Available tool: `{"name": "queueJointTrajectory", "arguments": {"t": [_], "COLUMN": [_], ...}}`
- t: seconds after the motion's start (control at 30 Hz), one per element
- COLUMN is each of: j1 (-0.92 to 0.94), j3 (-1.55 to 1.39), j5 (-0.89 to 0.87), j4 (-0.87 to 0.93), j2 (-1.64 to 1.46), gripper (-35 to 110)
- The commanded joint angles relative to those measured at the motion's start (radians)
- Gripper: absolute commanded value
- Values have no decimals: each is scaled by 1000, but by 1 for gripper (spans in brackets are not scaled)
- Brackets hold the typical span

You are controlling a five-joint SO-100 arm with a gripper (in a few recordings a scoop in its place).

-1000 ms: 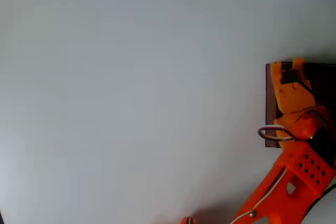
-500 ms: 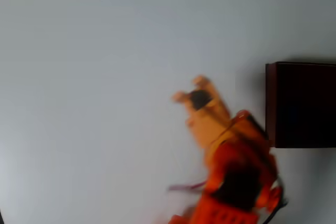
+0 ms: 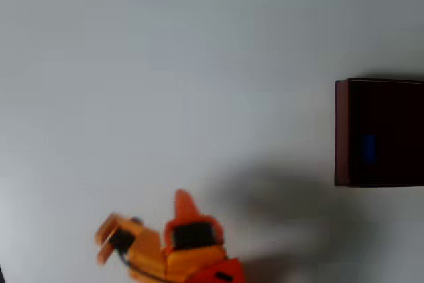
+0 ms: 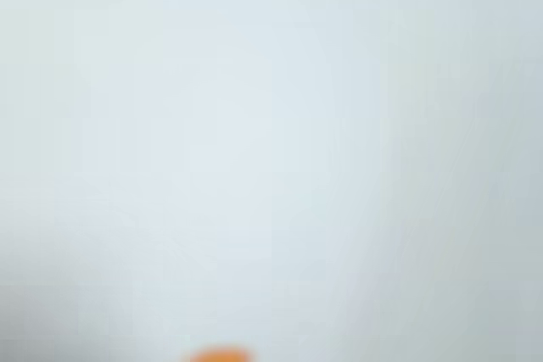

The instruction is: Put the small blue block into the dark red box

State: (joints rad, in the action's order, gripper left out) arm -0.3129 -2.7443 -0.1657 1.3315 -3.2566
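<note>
With the tiny solid-blue rectangular block [image 3: 369, 147] inside the thin-walled dark red box [image 3: 342, 134], we judge placement complete; orange fingers [image 3: 106, 238] apart, next only parking

Overhead view: box [image 3: 341, 130] cut off by right picture edge; far wall out of frame. Block [image 3: 369, 148] inside box reads as faint blue smear, outline unclear. Gripper [image 3: 105, 238] motion-blurred near bottom table edge, jaw state unreadable; arm cut off by bottom edge. Wrist view: blurred throughout; orange sliver at bottom edge unidentifiable.
</note>
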Motion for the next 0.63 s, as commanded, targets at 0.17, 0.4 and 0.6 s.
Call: {"name": "queueJointTrajectory", "arguments": {"t": [0.17,0.4,0.6], "j1": [-150,-169,-173], "j3": [-178,-259,-259], "j5": [156,193,193], "j4": [32,17,17], "j2": [-100,-100,-100], "gripper": [0,0,0]}}
